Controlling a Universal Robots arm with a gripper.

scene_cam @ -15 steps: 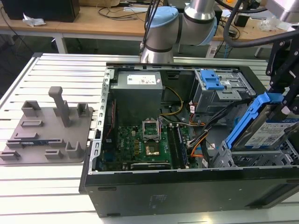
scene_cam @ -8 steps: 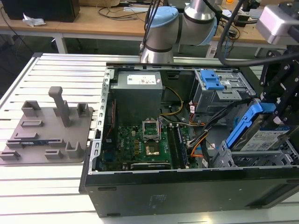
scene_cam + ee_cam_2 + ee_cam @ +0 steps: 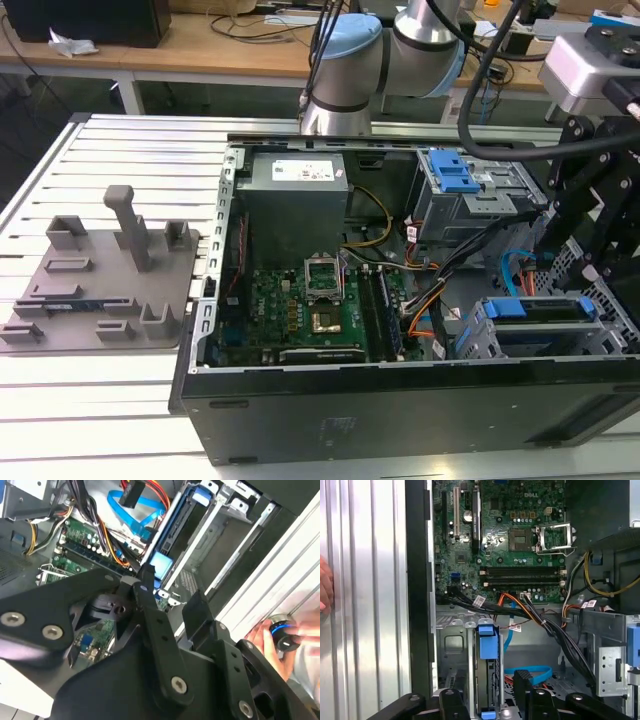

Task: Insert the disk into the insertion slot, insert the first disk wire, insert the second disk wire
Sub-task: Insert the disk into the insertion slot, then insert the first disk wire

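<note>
My claw (image 3: 487, 687) hangs over the drive end of the open black computer case (image 3: 400, 410). Its two black fingers (image 3: 524, 685) are spread and pinch nothing, one standing to each side of the disk (image 3: 488, 640), a flat drive on edge in a bright blue plastic caddy. The disk sits in the insertion slot (image 3: 451, 647), the low bay of grey perforated sheet metal beside the case wall, and the caddy's blue end shows between the rails. In the exterior view this bay is apart from the larger grey cage with a blue latch (image 3: 458, 175). I judge the step in hand to be seating the disk, and it looks nearly or fully home. To do it well, I should hold my fingers parallel to the rails. Any pressure belongs squarely on the blue caddy end, never on the sheet metal, so the caddy cannot cock and jam. I should also stay clear of the flat blue cable (image 3: 530, 672) and the bundle of orange and black wires (image 3: 520, 607) near the bay. A person's hand (image 3: 265, 635) is near a blue-lit knob (image 3: 281, 629) at the slotted aluminium table (image 3: 370, 580), so slow motion is advisable.
</note>
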